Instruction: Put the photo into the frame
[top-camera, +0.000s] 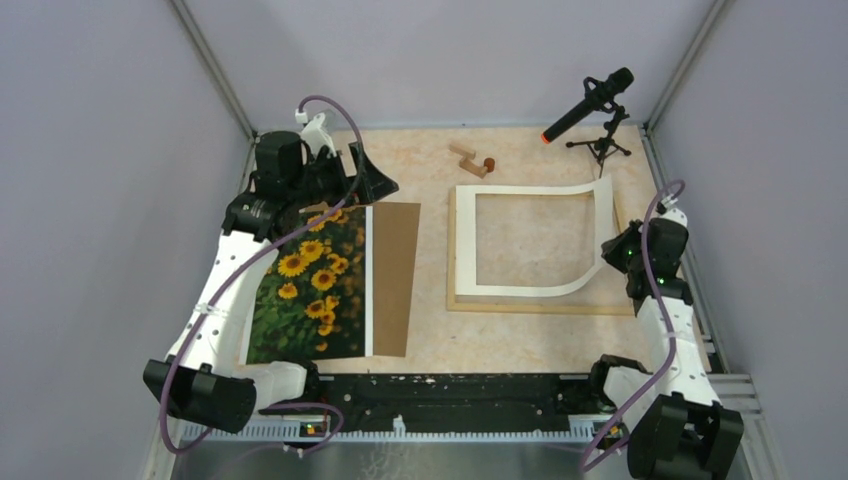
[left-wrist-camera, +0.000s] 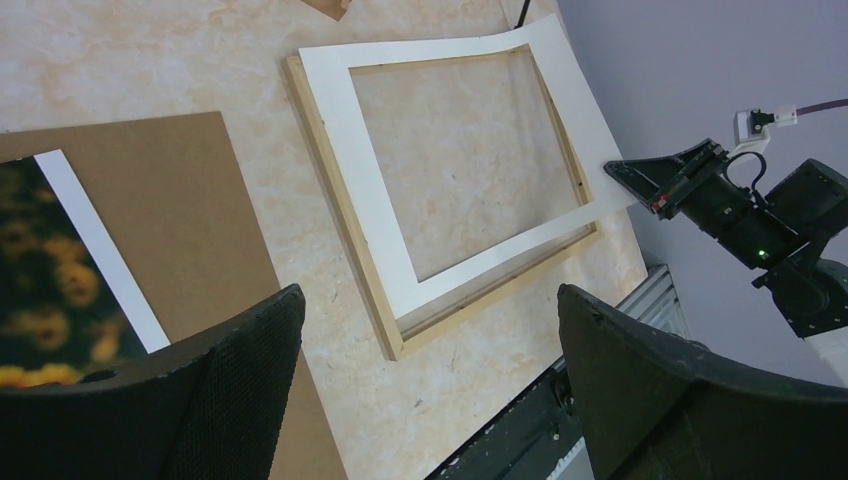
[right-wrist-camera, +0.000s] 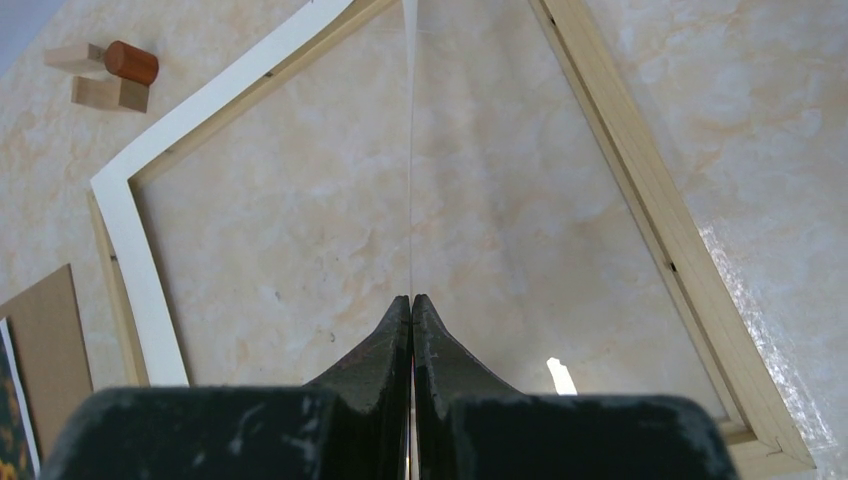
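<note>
On the worktop (top-camera: 430, 340), seen from above, the photo (top-camera: 305, 290) lies flat at about 9 o'clock, face up on a brown board (top-camera: 395, 275) that sticks out past its right side. The photo's far end is covered by the left arm, so that edge cannot be made out. Just beyond it, at about 11 o'clock, the left end effector (top-camera: 370, 175) hovers with its jaws spread wide and nothing between them. In the left wrist view the sunflowers are a blur cut off at the picture's edge.

Well apart from the photo, the frame (top-camera: 540, 304) lies at about 3 o'clock with a white mat (top-camera: 465, 240) on top of it. The mat's left and far strips lie on the rails, while its right side curls up off the frame. The right end effector (right-wrist-camera: 411, 305) has its jaws pressed tight on that raised edge. In its own camera the mat's raised side shows edge-on, as a thin pale line. From above, the right arm hides the frame's near right corner, and whether the frame holds glass cannot be told.

Small wooden blocks (top-camera: 470, 160) sit at 12 o'clock, and a microphone (top-camera: 590, 103) on a stand at about 1 o'clock.
</note>
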